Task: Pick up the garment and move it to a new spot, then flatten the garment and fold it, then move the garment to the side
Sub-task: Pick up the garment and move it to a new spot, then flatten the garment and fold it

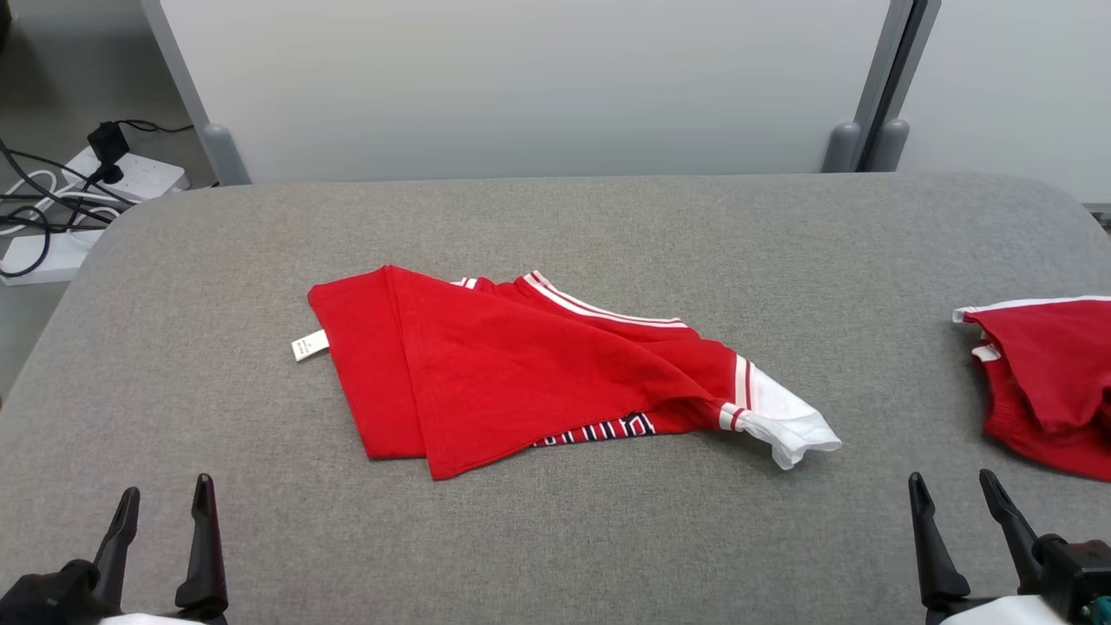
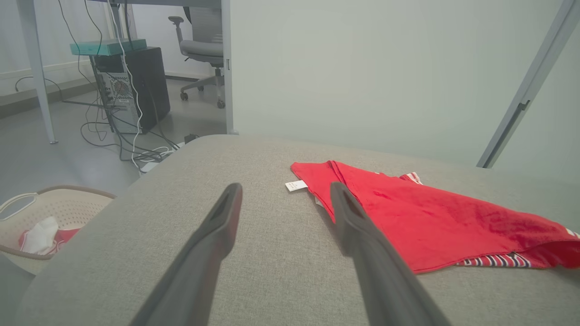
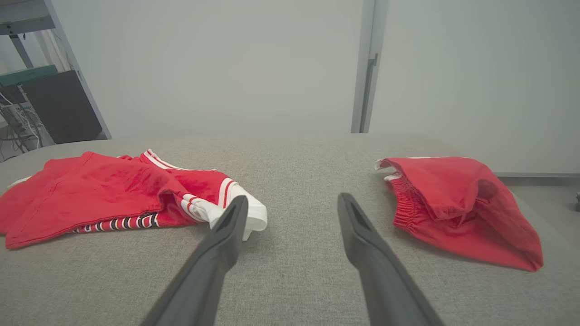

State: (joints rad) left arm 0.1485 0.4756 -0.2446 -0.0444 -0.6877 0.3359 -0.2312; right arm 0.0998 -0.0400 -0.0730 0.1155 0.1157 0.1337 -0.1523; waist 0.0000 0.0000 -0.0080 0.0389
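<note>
Lying ahead of left hand (image 1: 167, 484) and right hand (image 1: 950, 476), the garment (image 1: 521, 365) touches neither

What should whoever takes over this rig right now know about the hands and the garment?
Left hand: open, empty, over the grey table's near edge.
Right hand: open, empty, likewise.
Red shirt: mid-table, crumpled and doubled over itself, white sleeve towards the right hand, touched by neither hand.
Second red garment: bunched at the table's right edge.
Done: cannot tell whether the shirt was already moved.
Left: flatten, fold, move aside.
</note>
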